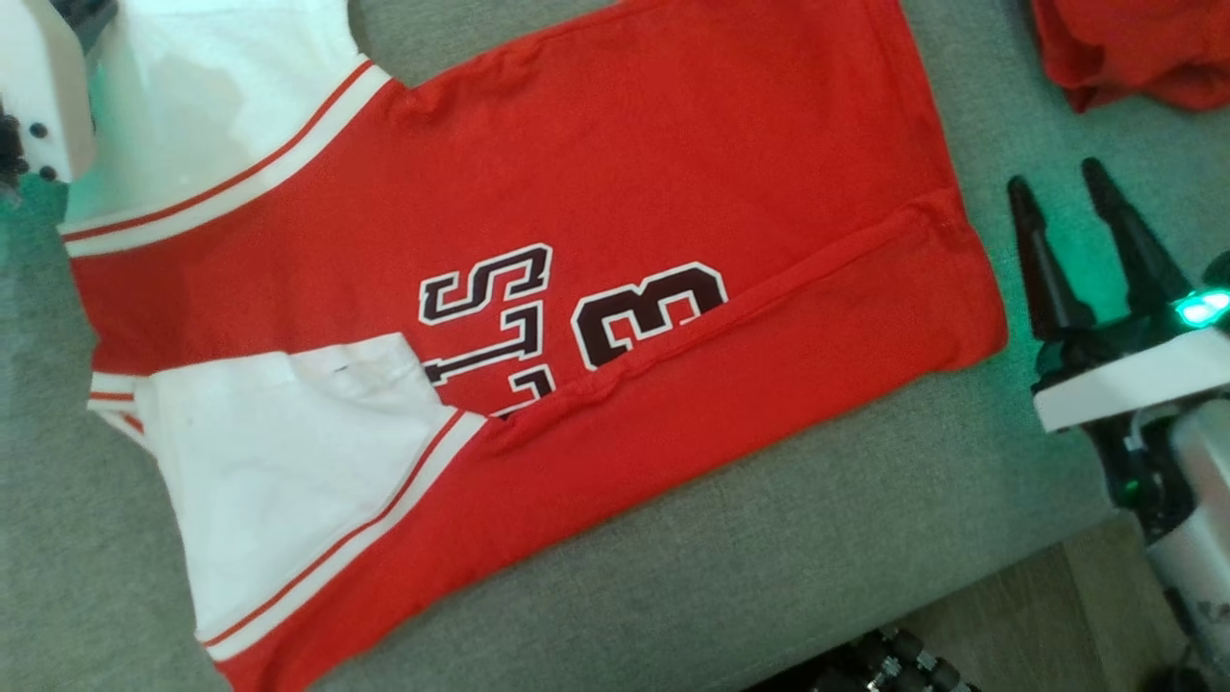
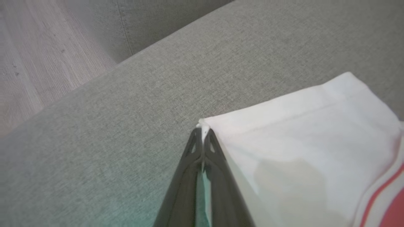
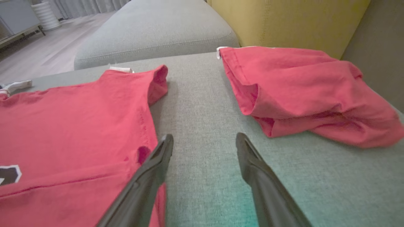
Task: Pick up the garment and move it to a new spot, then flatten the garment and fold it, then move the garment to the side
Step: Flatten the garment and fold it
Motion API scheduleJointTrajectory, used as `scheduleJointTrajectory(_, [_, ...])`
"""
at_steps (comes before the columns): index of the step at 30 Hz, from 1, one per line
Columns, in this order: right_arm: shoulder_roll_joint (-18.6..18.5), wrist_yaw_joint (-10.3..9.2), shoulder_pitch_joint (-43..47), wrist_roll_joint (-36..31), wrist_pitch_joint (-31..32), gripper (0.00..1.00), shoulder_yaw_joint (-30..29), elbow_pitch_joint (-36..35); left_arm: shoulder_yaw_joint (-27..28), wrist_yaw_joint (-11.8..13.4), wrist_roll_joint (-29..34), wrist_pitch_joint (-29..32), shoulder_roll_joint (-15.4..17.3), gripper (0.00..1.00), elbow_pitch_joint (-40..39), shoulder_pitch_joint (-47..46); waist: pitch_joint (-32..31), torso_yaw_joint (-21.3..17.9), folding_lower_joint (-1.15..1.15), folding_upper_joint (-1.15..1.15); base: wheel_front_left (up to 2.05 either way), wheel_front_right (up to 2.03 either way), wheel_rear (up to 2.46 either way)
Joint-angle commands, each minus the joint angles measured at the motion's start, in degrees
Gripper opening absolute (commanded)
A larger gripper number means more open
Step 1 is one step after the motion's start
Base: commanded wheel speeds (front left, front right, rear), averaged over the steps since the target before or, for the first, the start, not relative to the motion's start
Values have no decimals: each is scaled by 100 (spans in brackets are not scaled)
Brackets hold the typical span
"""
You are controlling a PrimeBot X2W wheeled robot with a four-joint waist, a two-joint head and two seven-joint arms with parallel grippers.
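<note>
While the folding looks only part done, the left gripper, at far left, has its fingers pinched together on the corner of the jersey's white sleeve. The jersey lies flat across the middle of the coarse-woven grey sofa. It is soft red fabric with smooth white sleeves, thin red stripes and dark block lettering. Its near side appears already folded over the chest. The far side, the final folds and the move aside seem left. To its right, the right gripper hovers beside the hem, fingers apart. Farther right lies a rumpled red cloth.
</note>
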Motion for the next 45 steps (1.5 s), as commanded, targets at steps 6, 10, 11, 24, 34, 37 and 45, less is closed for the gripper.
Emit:
scheduleJointTrajectory(6, [-624,39,-649,713,451,100,174,-196,122,-15,89,-180,116,0,-72,-243,-71,198,0,0,0,0,0])
scheduleJointTrajectory(10, [-943,39,-1456,1076,1242,100,454,34,11,-47,79,-227,19,0,-129,-341,-70,360,0,0,0,0,0])
scheduleJointTrajectory(11, [-1003,39,-1643,1141,1409,100,548,104,-18,-54,76,-250,-8,0,-148,-369,-63,405,0,0,0,0,0])
scheduleJointTrajectory(24, [-1463,39,-3049,1833,1994,100,1822,1140,-649,-96,-92,-764,-353,0,-407,-873,245,1146,0,0,0,0,0])
scheduleJointTrajectory(34, [-1661,39,-3343,2161,1883,95,2494,1343,-968,-97,-302,-1036,-232,0,-327,-1026,301,1270,0,0,0,0,0])
scheduleJointTrajectory(37, [-1721,39,-3475,2237,1791,72,2651,1398,-1061,-97,-361,-1115,-207,0,-281,-1069,305,1291,0,0,0,0,0])
scheduleJointTrajectory(45, [-1914,39,-3787,2468,1681,0,3113,1453,-1285,-97,-521,-1326,-178,0,-181,-1223,307,1362,0,0,0,0,0])
